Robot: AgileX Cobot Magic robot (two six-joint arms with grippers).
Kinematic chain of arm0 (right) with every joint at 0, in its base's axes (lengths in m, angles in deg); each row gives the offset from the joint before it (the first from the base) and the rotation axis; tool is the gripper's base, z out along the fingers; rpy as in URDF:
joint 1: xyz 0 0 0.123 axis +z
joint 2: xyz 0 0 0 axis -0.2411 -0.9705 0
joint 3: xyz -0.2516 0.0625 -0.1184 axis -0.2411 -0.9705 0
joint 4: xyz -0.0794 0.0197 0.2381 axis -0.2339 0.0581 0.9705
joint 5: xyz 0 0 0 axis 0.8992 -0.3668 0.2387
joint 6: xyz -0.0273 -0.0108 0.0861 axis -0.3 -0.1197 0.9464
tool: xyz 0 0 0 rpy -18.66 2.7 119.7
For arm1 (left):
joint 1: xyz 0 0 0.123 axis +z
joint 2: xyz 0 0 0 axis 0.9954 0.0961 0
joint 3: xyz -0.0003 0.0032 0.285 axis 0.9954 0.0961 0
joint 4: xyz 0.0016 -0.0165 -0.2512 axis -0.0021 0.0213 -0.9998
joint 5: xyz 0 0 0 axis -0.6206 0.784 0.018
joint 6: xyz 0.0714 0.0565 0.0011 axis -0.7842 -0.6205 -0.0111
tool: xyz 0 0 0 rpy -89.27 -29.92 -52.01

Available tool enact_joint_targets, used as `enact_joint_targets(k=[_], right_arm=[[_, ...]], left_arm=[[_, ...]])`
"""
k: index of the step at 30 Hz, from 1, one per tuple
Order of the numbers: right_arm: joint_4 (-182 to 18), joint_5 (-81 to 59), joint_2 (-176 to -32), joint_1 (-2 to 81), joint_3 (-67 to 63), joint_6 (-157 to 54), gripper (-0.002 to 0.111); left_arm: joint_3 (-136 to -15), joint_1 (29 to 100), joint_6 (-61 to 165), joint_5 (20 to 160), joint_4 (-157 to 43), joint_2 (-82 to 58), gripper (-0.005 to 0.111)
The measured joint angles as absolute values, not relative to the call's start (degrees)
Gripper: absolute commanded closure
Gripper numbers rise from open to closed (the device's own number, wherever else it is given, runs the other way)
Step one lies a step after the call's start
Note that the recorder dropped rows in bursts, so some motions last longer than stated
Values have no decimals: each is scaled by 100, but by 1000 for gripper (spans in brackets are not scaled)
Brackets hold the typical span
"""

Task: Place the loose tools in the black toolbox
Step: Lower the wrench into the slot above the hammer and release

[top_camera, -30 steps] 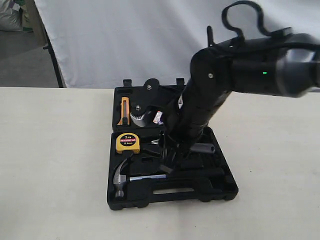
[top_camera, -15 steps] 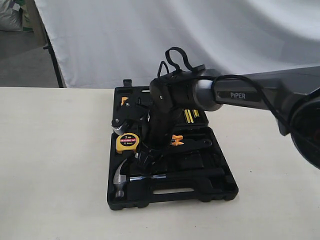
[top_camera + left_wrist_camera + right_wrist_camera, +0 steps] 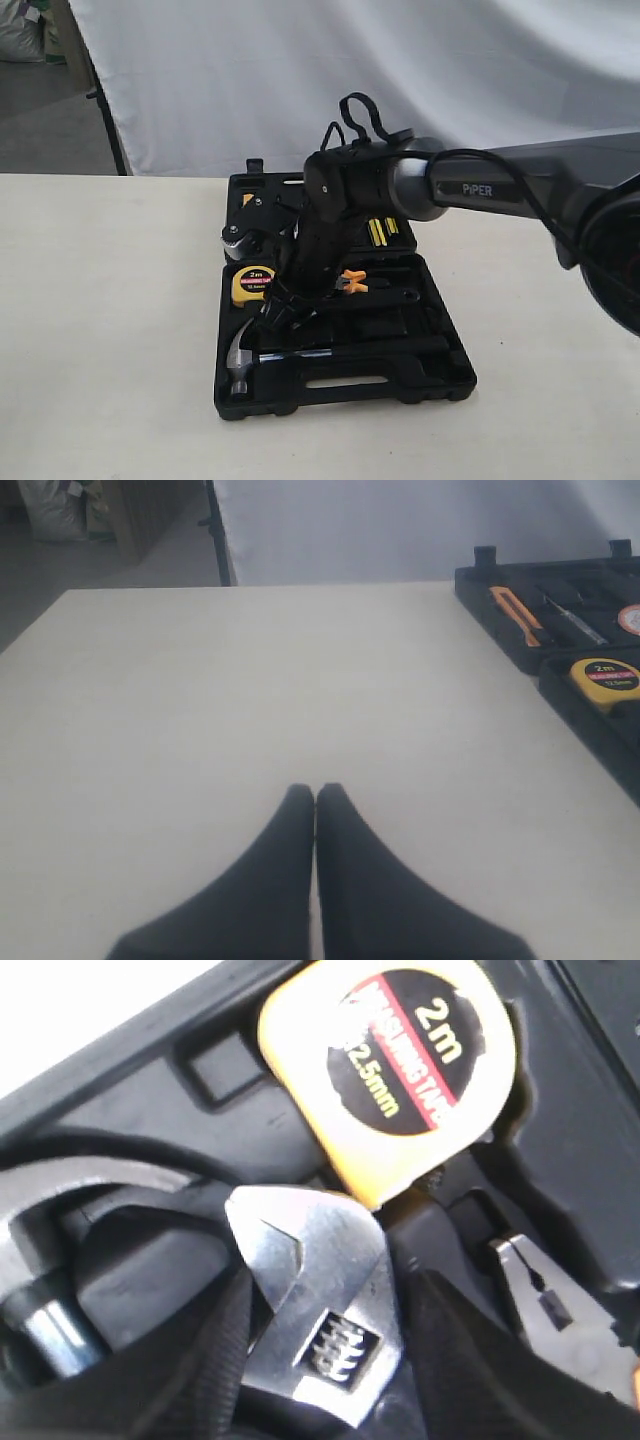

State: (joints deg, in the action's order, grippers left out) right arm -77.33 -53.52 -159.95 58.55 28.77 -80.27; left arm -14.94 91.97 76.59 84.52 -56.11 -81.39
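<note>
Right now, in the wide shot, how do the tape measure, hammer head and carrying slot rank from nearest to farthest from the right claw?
1. Tape measure: just back-left of the right gripper, which grips the wrench.
2. Hammer head: front left corner of the case.
3. Carrying slot: front edge, off to the right.

Toolbox [image 3: 445,378] laid open on table [image 3: 110,330], one half behind other. Hammer [image 3: 240,358] seated in near half, head at left, handle run rightward. Tape measure [image 3: 254,285] set just behind hammer head; pliers [image 3: 352,283] lodged to its right. Wrench [image 3: 320,1300] pinched in right gripper [image 3: 282,308], between tape measure and hammer head.
</note>
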Motion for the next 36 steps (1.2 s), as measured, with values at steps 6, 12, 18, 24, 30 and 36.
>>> enact_joint_targets(k=[6,12,18,24,30,36], right_arm=[[-7702,-5351,-16007,5855,2887,-7791,108],[-7773,-5389,-16007,5855,2889,-7747,108],[-7903,-5520,-16017,5866,2916,-7709,108],[-7953,-5599,-16017,5866,2916,-7686,108],[-8003,-5745,-16017,5917,2948,-7634,108],[-8040,-5757,-16017,5917,2948,-7471,108]], left_arm=[[-1494,9197,7659,8452,-5611,-8139,106],[-1494,9197,7659,8452,-5611,-8139,106],[-1494,9197,7659,8452,-5611,-8139,106],[-1494,9197,7659,8452,-5611,-8139,106],[-1494,9197,7659,8452,-5611,-8139,106],[-1494,9197,7659,8452,-5611,-8139,106]])
